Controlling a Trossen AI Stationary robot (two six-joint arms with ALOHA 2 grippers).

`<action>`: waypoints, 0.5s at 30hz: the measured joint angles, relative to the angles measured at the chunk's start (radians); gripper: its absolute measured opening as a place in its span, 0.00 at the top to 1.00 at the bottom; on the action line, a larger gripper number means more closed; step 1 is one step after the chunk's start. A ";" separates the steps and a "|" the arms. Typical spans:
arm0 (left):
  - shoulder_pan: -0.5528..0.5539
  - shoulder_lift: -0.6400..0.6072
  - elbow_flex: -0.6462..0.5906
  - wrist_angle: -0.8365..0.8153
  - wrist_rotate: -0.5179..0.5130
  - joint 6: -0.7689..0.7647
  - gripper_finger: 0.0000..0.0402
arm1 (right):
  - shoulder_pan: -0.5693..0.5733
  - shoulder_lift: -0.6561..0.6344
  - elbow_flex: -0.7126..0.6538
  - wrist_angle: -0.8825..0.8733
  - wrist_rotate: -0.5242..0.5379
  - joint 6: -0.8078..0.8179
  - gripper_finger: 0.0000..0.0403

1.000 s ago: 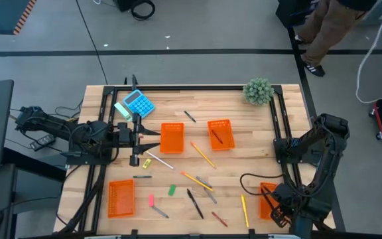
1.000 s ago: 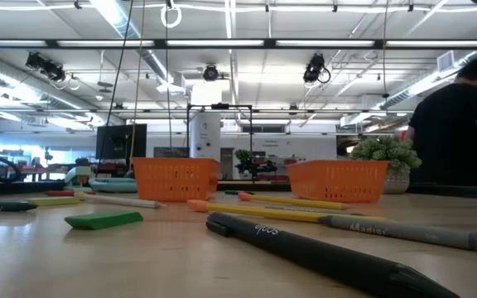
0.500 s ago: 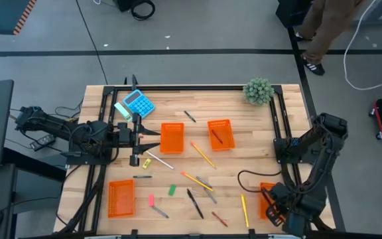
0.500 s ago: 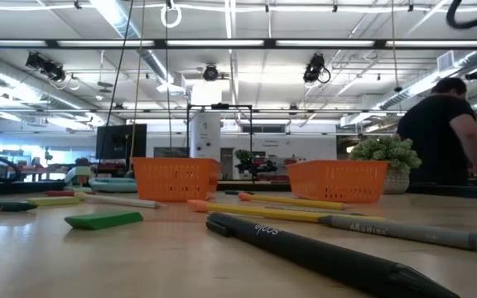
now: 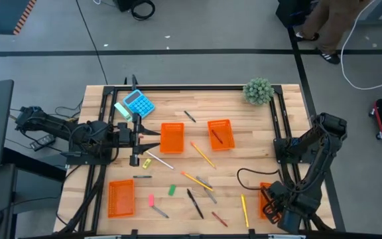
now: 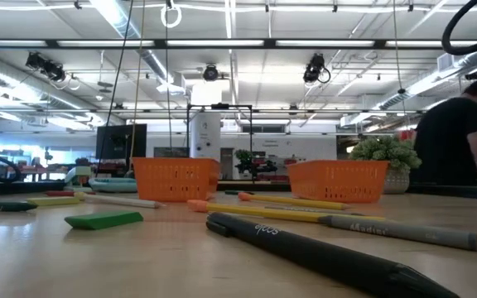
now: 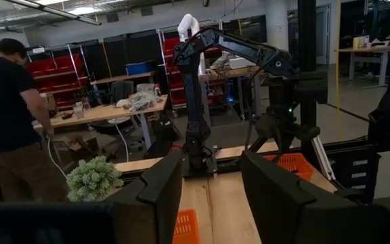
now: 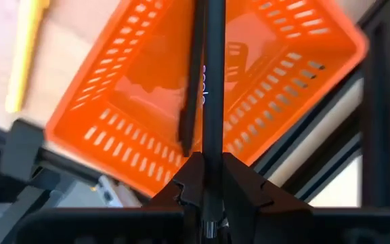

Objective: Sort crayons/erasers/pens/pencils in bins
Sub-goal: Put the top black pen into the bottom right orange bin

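My right claw point(image 8: 205, 177) grips a black pen point(image 8: 212, 81) upright over the orange bin point(image 8: 147, 129) at the worktop's point(image 5: 178, 99) near right corner, so I should lower it well inside the walls before releasing, while my left claw point(image 7: 212, 186) waits open.

I see four bins on the table point(image 5: 244, 126). Two sit side by side near the middle point(image 5: 172, 137) point(image 5: 220, 133), and the right one has a stick in it. One bin point(image 5: 121, 198) is at the front left. The last bin point(image 5: 264, 199) is at the front right, under the right gripper point(image 8: 205, 177), which holds a pen point(image 8: 212, 74) over it. Loose pens and pencils point(image 5: 197, 179) lie between the bins. A plant point(image 5: 258, 90) stands at the back right, and a calculator point(image 5: 138, 103) lies at the back left.
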 joint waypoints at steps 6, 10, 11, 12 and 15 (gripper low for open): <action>0.000 0.000 0.000 0.000 0.000 0.000 0.60 | 0.000 0.000 0.000 -0.002 0.007 0.003 0.88; 0.000 0.000 0.000 -0.002 0.000 0.001 0.60 | -0.011 0.000 -0.018 -0.004 0.025 0.004 0.85; 0.000 0.000 0.000 -0.004 0.000 0.001 0.60 | -0.014 0.000 -0.028 -0.003 0.025 0.003 0.85; 0.000 0.000 0.000 -0.007 0.000 0.001 0.60 | -0.016 0.000 -0.042 0.006 0.025 0.001 0.84; 0.000 0.000 0.000 -0.009 0.000 0.001 0.60 | -0.014 0.000 -0.074 0.054 0.025 0.001 0.81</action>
